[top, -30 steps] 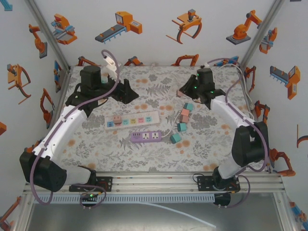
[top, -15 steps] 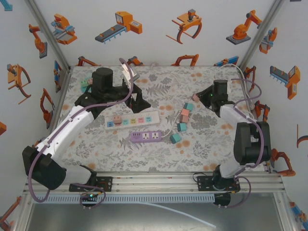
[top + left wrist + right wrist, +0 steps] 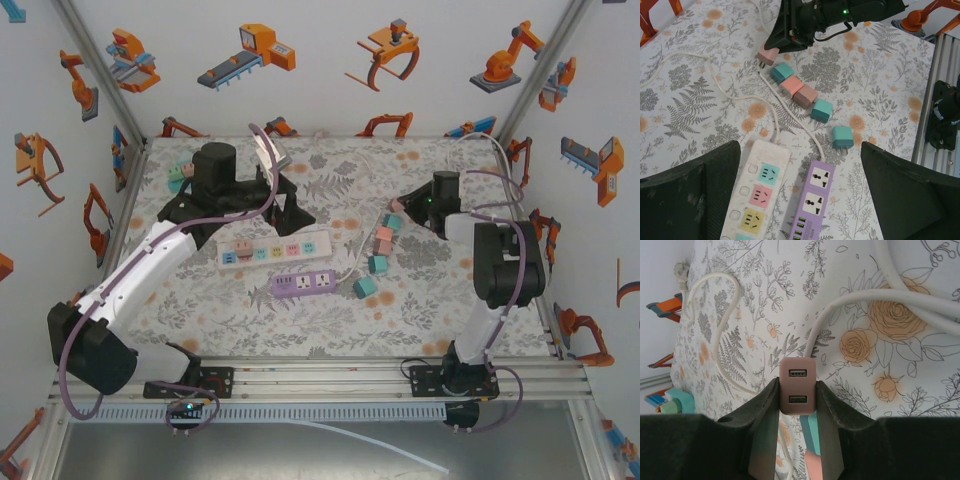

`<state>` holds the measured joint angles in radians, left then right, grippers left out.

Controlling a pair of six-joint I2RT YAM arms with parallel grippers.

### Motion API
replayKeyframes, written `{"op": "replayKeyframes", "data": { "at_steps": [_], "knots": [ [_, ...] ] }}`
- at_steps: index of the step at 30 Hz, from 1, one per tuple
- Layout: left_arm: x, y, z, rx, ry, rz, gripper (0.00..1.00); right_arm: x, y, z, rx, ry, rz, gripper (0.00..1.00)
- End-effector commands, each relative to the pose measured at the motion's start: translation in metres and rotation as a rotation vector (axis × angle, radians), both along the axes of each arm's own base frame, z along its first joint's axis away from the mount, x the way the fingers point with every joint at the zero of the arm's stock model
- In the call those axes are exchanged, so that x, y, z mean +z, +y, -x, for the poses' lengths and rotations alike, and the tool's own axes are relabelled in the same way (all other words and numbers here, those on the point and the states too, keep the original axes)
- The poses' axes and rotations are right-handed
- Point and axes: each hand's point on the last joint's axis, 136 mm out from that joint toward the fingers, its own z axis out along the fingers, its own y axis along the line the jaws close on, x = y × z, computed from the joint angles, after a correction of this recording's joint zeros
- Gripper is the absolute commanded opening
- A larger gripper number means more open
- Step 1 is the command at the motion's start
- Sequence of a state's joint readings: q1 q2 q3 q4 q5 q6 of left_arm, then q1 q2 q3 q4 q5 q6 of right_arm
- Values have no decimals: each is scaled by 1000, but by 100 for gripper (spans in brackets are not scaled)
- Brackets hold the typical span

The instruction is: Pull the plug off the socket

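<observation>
From above, the left gripper (image 3: 282, 199) hangs wide open just behind the white power strip (image 3: 275, 247). The right gripper (image 3: 398, 206) is closed on the pink plug (image 3: 389, 204), at the far end of a row of loose plugs (image 3: 383, 240), apart from both strips. In the left wrist view, the purple power strip (image 3: 812, 200) lies beside the white one. In the right wrist view, two fingers (image 3: 762, 420) clamp the pink plug (image 3: 798, 392) from both sides.
</observation>
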<state>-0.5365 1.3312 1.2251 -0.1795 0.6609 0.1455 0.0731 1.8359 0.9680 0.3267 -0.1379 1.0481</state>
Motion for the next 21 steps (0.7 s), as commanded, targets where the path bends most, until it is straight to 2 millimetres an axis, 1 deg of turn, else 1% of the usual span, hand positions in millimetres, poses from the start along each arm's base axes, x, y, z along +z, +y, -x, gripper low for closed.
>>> {"op": "replayKeyframes", "data": {
  "at_steps": [1,4,6,8,14,16,21],
  "knots": [
    [7,1,5,-7,-45,8,97,12,-4,-13,-17,-54,-2,17],
    [6,1,4,-6,-39,5,97,3,-4,-8,-19,-19,1,24],
    [6,0,3,-7,-38,5,97,-2,-6,-2,-28,5,6,31],
    [5,-1,1,-7,-33,5,97,-7,-9,4,-38,25,16,35],
    [4,-4,-2,-13,-26,6,97,-16,-12,15,-48,65,31,44],
    [3,-4,-3,-10,-24,2,97,-17,-13,17,-49,71,34,46],
    [1,-2,-4,2,-26,-10,97,-13,-17,19,-54,72,58,49]
  ]
}}
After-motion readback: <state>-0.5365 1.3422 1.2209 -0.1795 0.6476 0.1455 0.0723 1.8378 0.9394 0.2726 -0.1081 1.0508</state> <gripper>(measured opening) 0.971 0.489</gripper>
